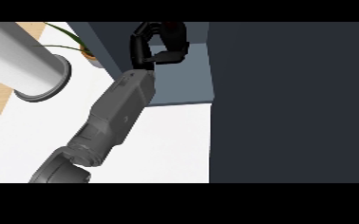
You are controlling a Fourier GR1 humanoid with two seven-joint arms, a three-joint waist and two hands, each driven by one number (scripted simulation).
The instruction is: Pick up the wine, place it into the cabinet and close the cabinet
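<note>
The left hand (pixel 163 45), black on a grey forearm, reaches far into the open dark blue-grey cabinet (pixel 188 83). Its fingers are curled around a dark reddish wine bottle (pixel 172 28), which is mostly hidden, above the cabinet's floor. The cabinet's dark panel (pixel 280 99) fills the right. On the white bench (pixel 175 137), far left, stand a pale grey cylinder (pixel 32 61) and a green-leaved potted plant (pixel 79 45).

One head view looks steeply down, close on the white counter (pixel 175 142) and dark cabinet (pixel 280 99).
</note>
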